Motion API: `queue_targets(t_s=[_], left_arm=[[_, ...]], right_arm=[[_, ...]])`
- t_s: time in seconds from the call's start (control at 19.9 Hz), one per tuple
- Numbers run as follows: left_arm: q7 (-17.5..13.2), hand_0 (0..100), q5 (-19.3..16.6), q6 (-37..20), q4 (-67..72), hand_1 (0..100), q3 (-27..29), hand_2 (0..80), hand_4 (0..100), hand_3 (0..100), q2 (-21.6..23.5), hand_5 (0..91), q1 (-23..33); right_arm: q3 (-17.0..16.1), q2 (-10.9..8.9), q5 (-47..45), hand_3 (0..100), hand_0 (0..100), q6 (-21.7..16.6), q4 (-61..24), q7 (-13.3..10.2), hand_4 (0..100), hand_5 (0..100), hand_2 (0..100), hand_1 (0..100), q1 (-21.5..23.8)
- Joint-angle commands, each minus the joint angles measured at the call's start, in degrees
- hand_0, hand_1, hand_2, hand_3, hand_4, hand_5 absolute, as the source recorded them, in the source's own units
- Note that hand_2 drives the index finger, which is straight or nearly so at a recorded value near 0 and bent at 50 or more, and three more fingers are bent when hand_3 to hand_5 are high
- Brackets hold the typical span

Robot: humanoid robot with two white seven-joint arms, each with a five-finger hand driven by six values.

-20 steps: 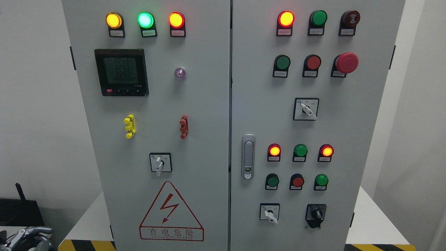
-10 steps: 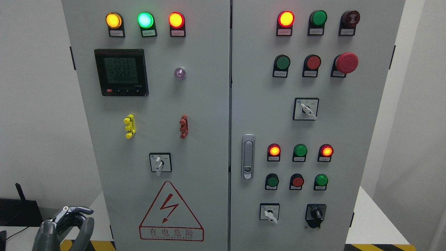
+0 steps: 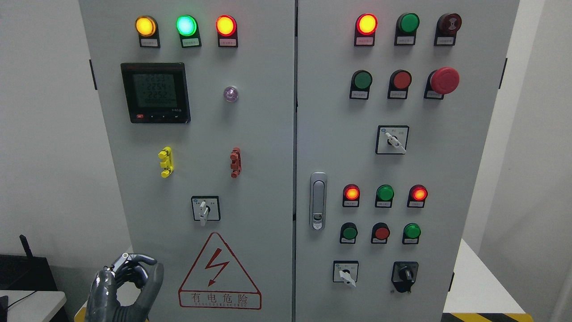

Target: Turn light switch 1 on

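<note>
Grey left hand [image 3: 123, 286] sits low at the cabinet's [image 3: 250, 134] left corner — fingers curled, holding nothing. White switch [image 3: 205, 209] on the left door is higher up — well apart.

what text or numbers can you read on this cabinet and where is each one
"有电危险": warning triangle sign with lightning bolt, left door.
"2254", "2252": middle rows of the digital meter; its top and bottom rows are too blurred.
Small tags under the indicator lamps and push buttons: too small to read.
Selector switch plates: unreadable.
</note>
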Motion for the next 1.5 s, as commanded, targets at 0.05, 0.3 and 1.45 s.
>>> queue_targets(t_s=[0.05,0.3,1.45], left_arm=[[4.8,17,-2.4,5.0,-0.7,39,-8.2,51.8,86,89,-3.7,74.1,-2.8],[8.4,16,-4.0,7.9,-0.7,43,-10.0,51.8,87,90,-3.9,76.6,-3.5],[19.5,18,-2.5,21.2,-0.2,53,-14.9,51.2,88,89,-4.8,80.1,-8.9]], right_arm=[[1.3,-0.03,0.3,0,12,0.0,0.0,0.0,0,0,0,39,0.0],[1.3,-0.03,0.3,0,12,0.0,0.0,0.0,0,0,0,39,0.1],[1.3,-0.03,0.3,0,12,0.0,0.0,0.0,0,0,0,39,0.1]])
